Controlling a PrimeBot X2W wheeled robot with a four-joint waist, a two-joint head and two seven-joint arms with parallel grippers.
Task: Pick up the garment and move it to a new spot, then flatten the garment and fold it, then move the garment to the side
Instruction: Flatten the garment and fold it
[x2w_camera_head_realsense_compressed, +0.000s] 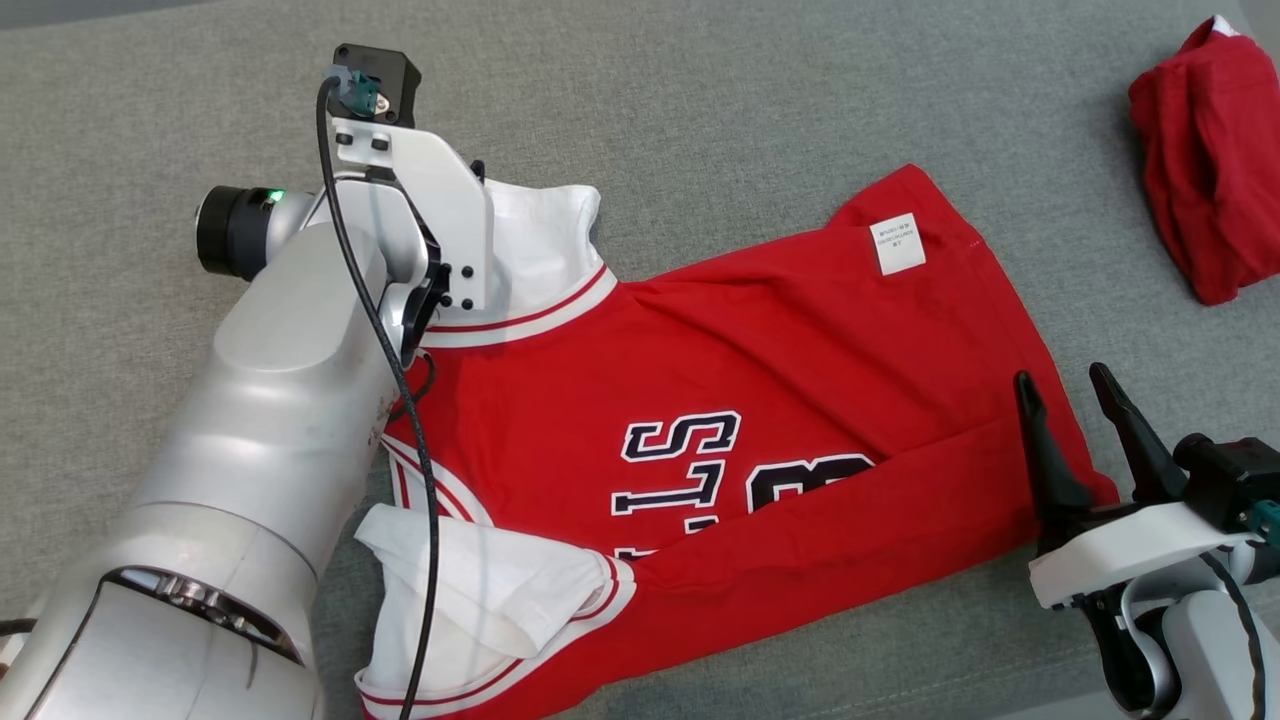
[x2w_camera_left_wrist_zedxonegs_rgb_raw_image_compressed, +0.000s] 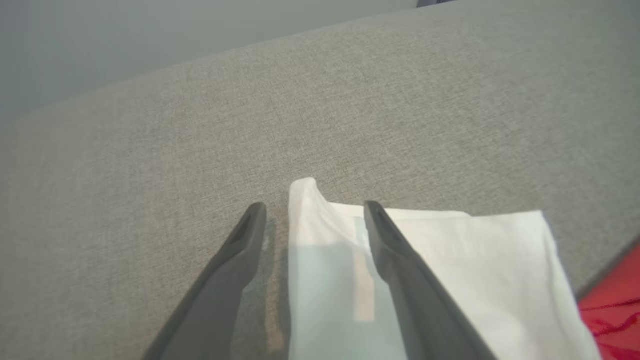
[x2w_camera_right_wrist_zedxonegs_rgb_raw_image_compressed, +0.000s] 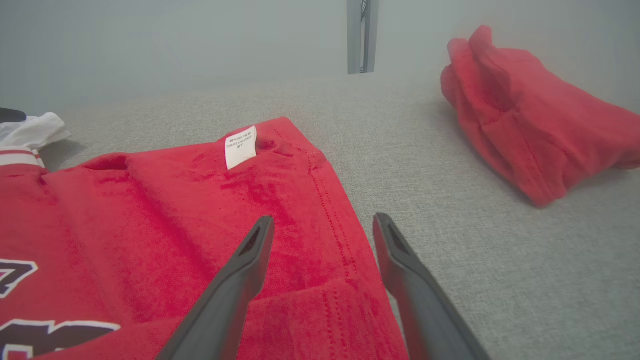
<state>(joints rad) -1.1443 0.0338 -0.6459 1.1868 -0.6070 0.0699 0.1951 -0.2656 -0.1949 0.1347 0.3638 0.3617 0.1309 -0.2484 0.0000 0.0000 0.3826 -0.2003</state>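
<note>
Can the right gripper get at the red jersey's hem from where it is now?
Likely yes: the right gripper is open, poised over the hem edge of the red jersey, with nothing in between.

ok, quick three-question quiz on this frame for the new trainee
1. True or false: the right end effector is shut on the red jersey.
2. The left end effector has its open fingers astride the edge of which? A) white sleeve B) care label C) black lettering
3. How many garments lie on the grey surface?

Key: 1 false, it stands open. 2 A. 3 two: the jersey and a crumpled red garment lying apart from it.
</note>
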